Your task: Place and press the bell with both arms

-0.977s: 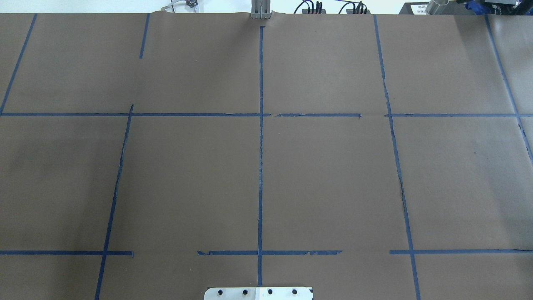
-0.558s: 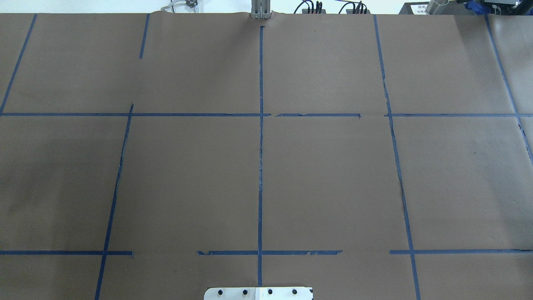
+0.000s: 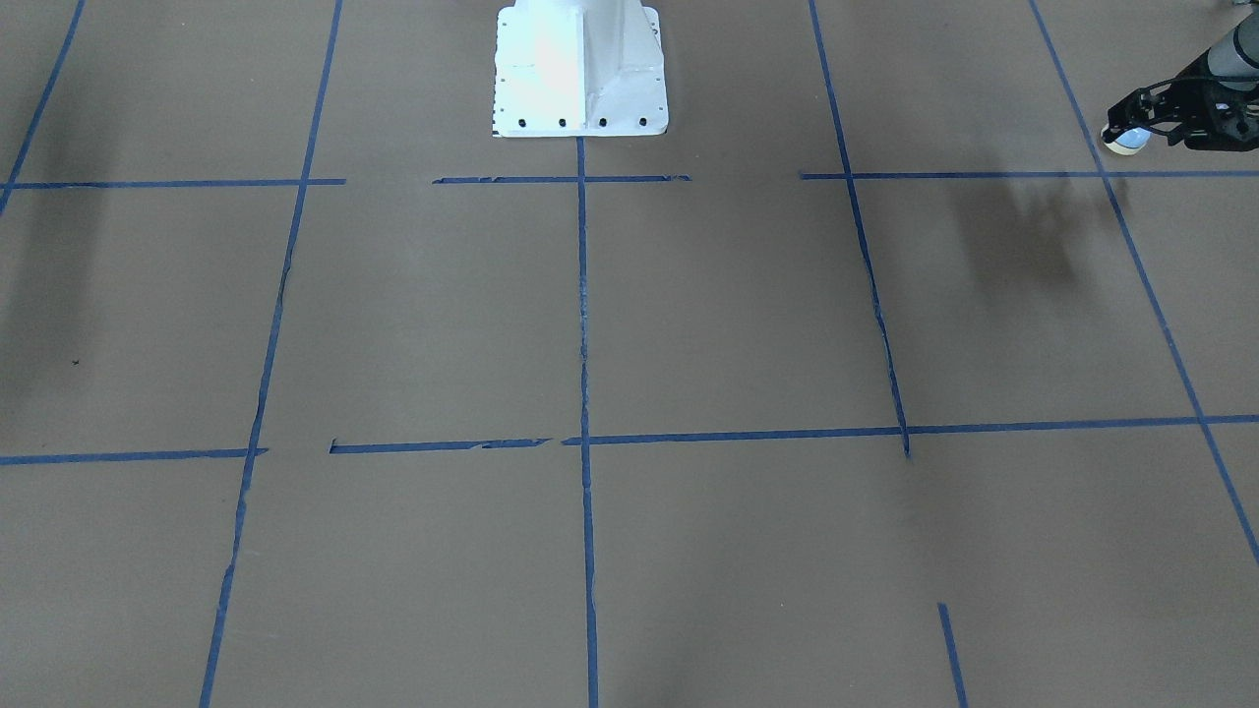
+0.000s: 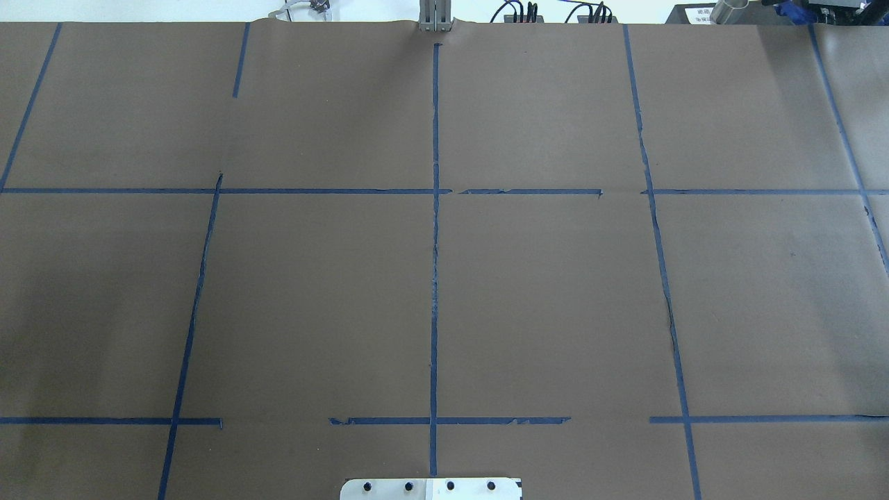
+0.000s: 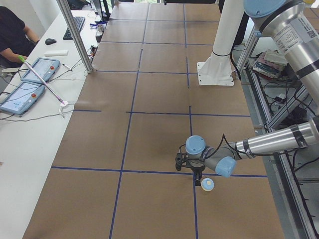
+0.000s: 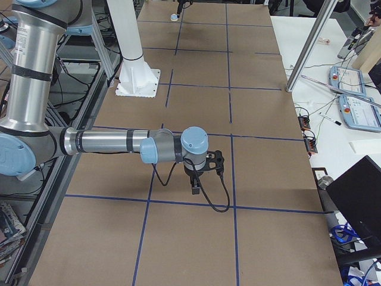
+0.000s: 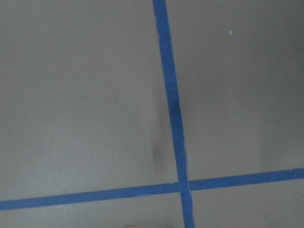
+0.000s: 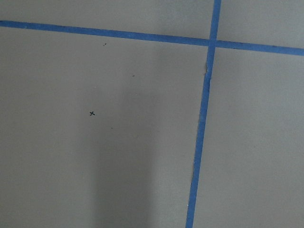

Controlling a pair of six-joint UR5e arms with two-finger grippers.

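Note:
The bell is small and light blue with a cream rim and button. It sits at the tips of my left gripper, at the far right edge of the front-facing view. The gripper points down and is open beside the bell, just above the brown table. In the exterior left view the bell rests on the table beside the black fingers, next to a blue tape cross. My right gripper hovers over the table in the exterior right view; I cannot tell if it is open or shut. Neither arm shows in the overhead view.
The white bolted pedestal stands at the robot's edge of the table. Blue tape lines divide the brown surface into squares. A person, tablets and a metal post are on the operators' side.

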